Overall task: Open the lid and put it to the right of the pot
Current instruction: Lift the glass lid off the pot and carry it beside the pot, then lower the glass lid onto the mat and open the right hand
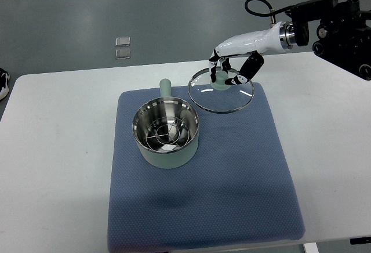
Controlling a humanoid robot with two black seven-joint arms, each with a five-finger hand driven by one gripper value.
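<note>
The right hand [232, 67] has its white and black fingers [250, 67] curled around the pale green knob of the glass lid [221, 89], gripping it. The lid hangs tilted over the far right part of the blue mat [203, 206], up and to the right of the pot [166, 132] and apart from it. The pot stands open, a wire rack showing inside its steel bowl, its green handle pointing away toward the far edge. The mat lies on the white tabletop [58, 148]. Beyond the tabletop, two small clear squares [122, 47] rest on the grey floor [87, 9].
</note>
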